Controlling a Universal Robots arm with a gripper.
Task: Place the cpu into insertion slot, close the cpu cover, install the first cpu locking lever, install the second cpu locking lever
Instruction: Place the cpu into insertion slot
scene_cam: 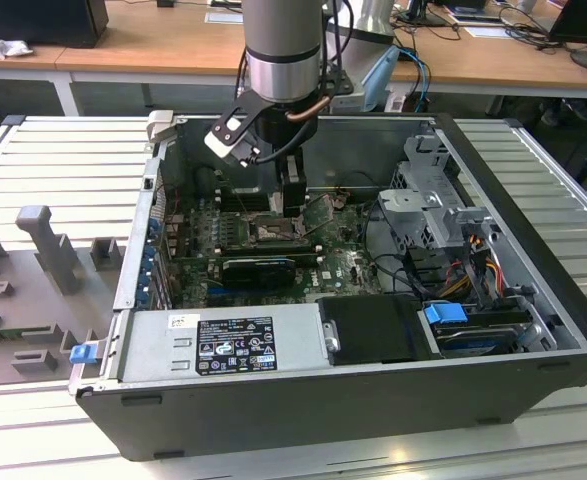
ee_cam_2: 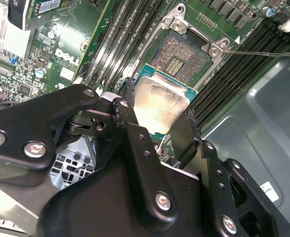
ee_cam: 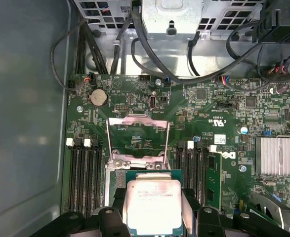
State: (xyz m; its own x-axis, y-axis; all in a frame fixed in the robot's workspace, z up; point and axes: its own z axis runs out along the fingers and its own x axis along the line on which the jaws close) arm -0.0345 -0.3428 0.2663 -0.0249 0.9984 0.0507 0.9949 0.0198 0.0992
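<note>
From my feed I see a table of ribbed aluminium slats [scene_cam: 63, 165], with grey moulded fixtures [scene_cam: 48, 245] lying on it toward the exterior view's left. Behind it runs a row of wooden desks [scene_cam: 153, 45] on white frames. They carry a black box [scene_cam: 48, 20], loose cables [scene_cam: 423, 15] and what may be papers [scene_cam: 488, 30], all under even light.

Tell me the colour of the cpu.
The cpu is silvery-beige on top with a green border, best in the first wrist view.
</note>
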